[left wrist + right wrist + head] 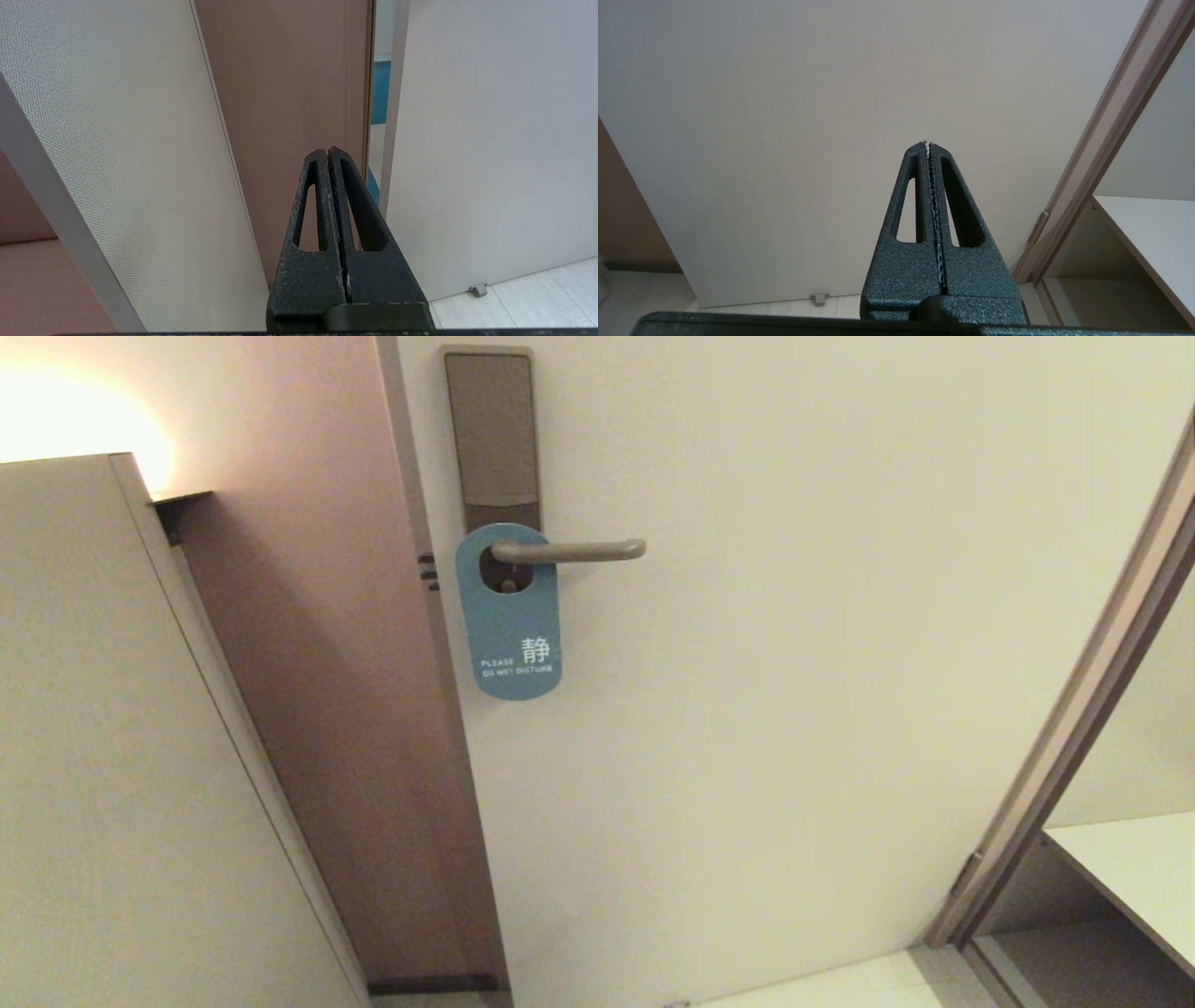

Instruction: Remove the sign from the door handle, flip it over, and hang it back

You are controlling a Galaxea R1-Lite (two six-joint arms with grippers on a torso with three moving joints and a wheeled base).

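The sign [512, 616] hangs on the door handle [571, 551], its teal "PLEASE DO NOT DISTURB" side facing me, its oval hole round the lever near the backplate [492, 434]. Neither arm shows in the head view. In the left wrist view my left gripper [328, 151] is shut with nothing in it, low down and pointing at the door's edge and the brown wall. My right gripper [927, 144] is shut and empty too, low in front of the plain door face. The sign and handle do not show in either wrist view.
The pale door [840, 663] stands ajar, a doorstop [818, 297] at its foot. A beige cabinet panel [112, 756] is on the left with brown wall [327, 709] behind. On the right are a door frame [1074, 728] and a white shelf [1139, 868].
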